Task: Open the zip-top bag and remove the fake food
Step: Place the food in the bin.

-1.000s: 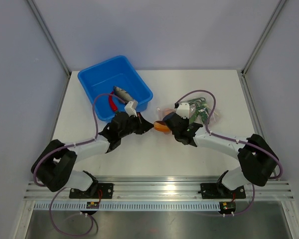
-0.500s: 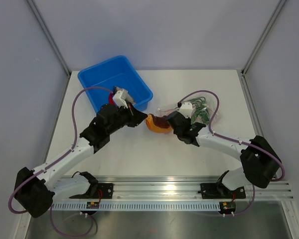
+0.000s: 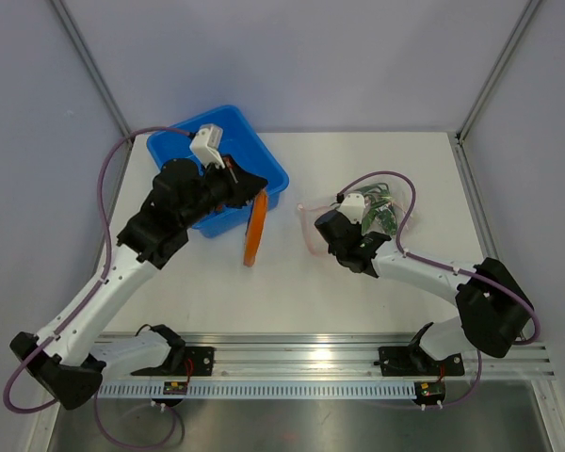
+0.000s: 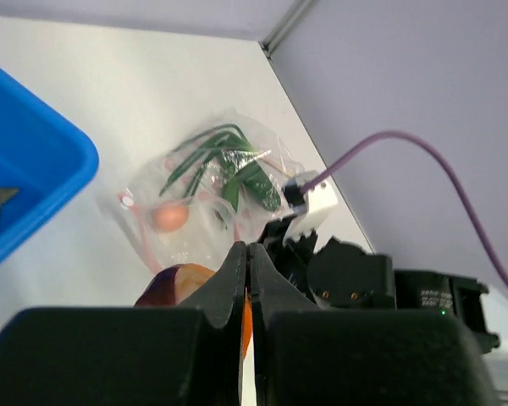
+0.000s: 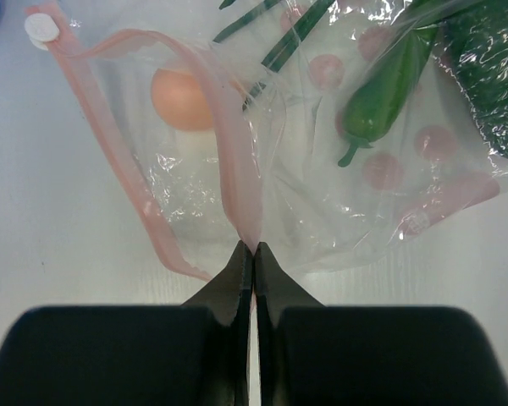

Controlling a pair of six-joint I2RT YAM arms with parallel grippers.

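Your left end effector is pressed together on the top end of a flat orange and dark red-purple piece. It hangs just outside the near right wall of the blue tub, which sits at the table's far left corner. Let go here and it likely lands on the table, not in the tub; such a narrow grip could also slip. Your right end effector pinches the pink zip strip of the zip-top bag, which lies right of the table's centre. A peach ball, a green pepper and green beans are inside it. Tug that thin strip and it may slide free, letting the mouth fall shut
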